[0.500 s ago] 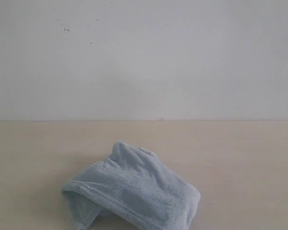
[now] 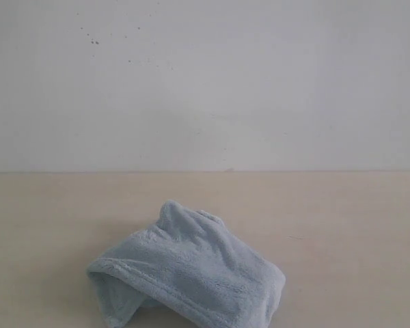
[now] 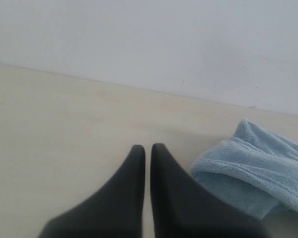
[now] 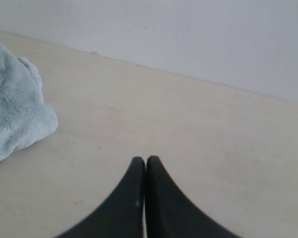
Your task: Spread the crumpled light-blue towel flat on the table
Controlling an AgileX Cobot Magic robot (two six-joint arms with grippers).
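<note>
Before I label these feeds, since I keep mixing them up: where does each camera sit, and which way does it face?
Exterior: off the arms, looking across the table toward the wall; the crumpled towel lies low centre; no robot part shows.
Left wrist: on the left arm, looking past the shut left jaws across the table; towel close beside them.
Right wrist: on the right arm, looking past the shut right jaws; towel well off to one side.
Shared: all three show towel, table and wall.

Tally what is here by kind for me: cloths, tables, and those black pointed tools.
towel: 1
table: 1
tools: 2, the left tool and the right tool, both shut and empty
Total: 4
</note>
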